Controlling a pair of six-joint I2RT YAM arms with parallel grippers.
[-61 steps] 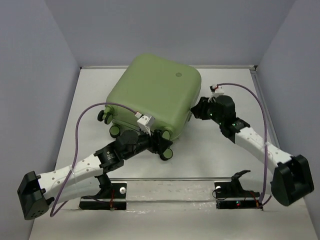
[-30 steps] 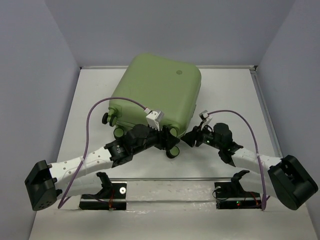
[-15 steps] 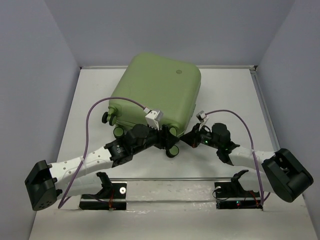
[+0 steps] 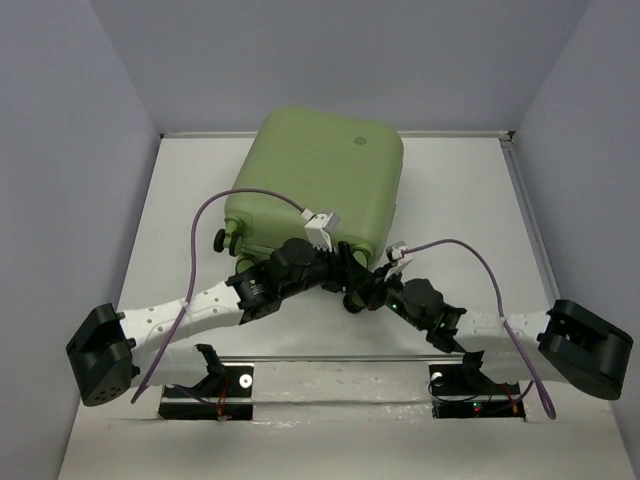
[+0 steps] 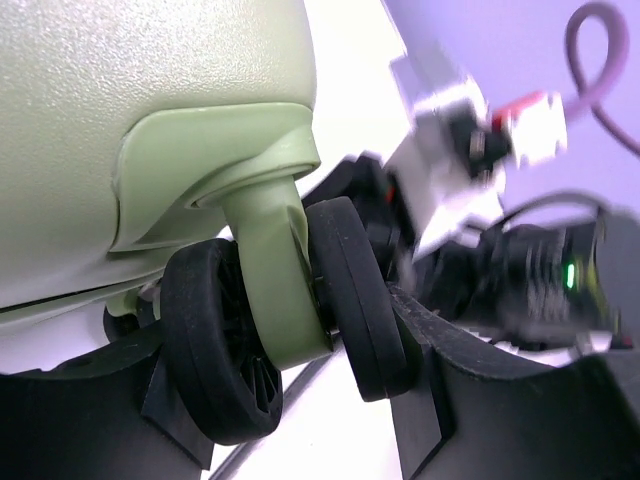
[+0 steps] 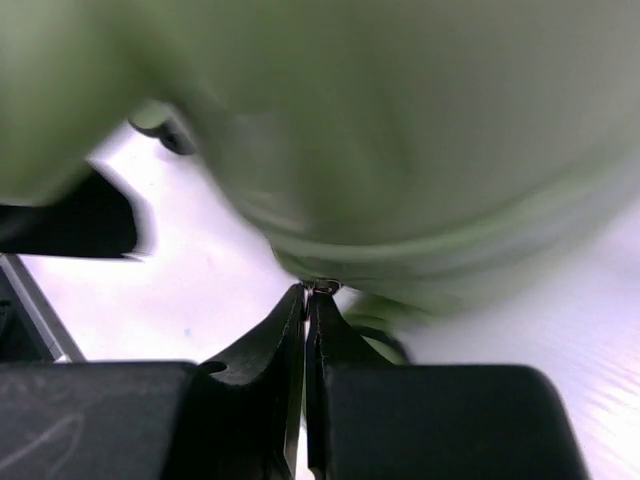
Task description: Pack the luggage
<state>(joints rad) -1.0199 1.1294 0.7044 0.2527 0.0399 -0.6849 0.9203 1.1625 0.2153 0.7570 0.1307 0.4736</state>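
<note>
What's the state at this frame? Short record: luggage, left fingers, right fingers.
luggage: closed, lying flat on the table, round logo facing up
left gripper: fingers clamped either side of the twin caster wheel at the near-right corner
right gripper: fingers shut, tips at the shell's near edge beside that caster
at right tips: small metal piece, too blurred to tell if gripped

Overhead view: even, diffuse illumination; soft shadows. Right wrist view: luggage [image 6: 420,130] heavily blurred. Left wrist view: background out of focus.
</note>
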